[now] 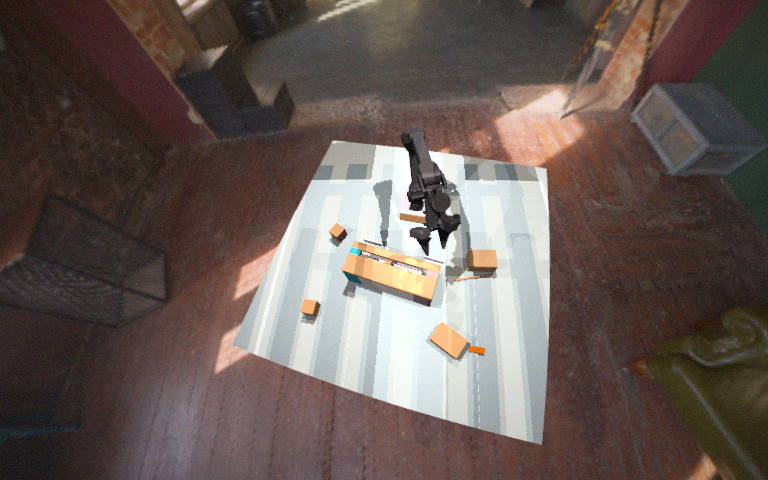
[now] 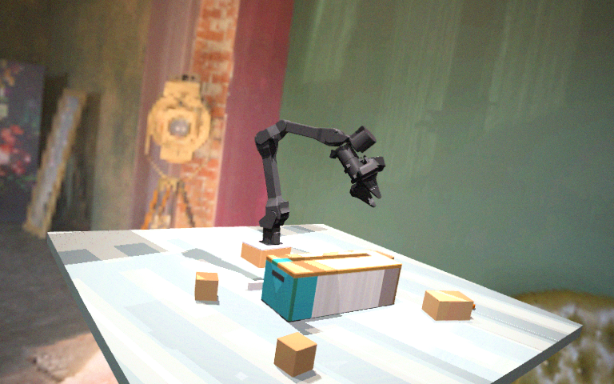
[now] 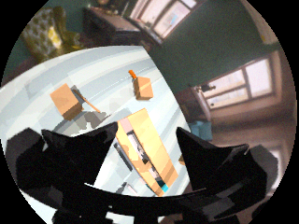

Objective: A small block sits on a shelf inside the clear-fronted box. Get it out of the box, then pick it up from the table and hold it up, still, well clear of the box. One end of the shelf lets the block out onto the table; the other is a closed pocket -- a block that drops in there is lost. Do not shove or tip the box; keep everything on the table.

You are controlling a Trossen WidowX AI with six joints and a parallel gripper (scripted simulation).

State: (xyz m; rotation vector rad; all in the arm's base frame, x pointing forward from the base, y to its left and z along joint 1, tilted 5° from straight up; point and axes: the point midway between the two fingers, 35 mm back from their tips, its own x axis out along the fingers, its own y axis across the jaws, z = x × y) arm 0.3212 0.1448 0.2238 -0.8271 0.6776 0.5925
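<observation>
Two dark jaws stand open and empty at lower left and lower right of the frame, high above the clear-fronted box (image 2: 344, 285) on the desk (image 2: 158, 326); the block is not discernible.

Table (image 2: 90, 253): pale striped top, grey and white bands | long box (image 2: 344, 285): near the middle, teal end, tan lid | arm's tan base block (image 2: 256, 253): just behind the box | small cubes: (image 2: 206, 286), (image 2: 294, 353) | larger cartons: (image 2: 447, 304), (image 1: 448, 340) | small orange piece (image 1: 476, 350) just beside the last carton
</observation>
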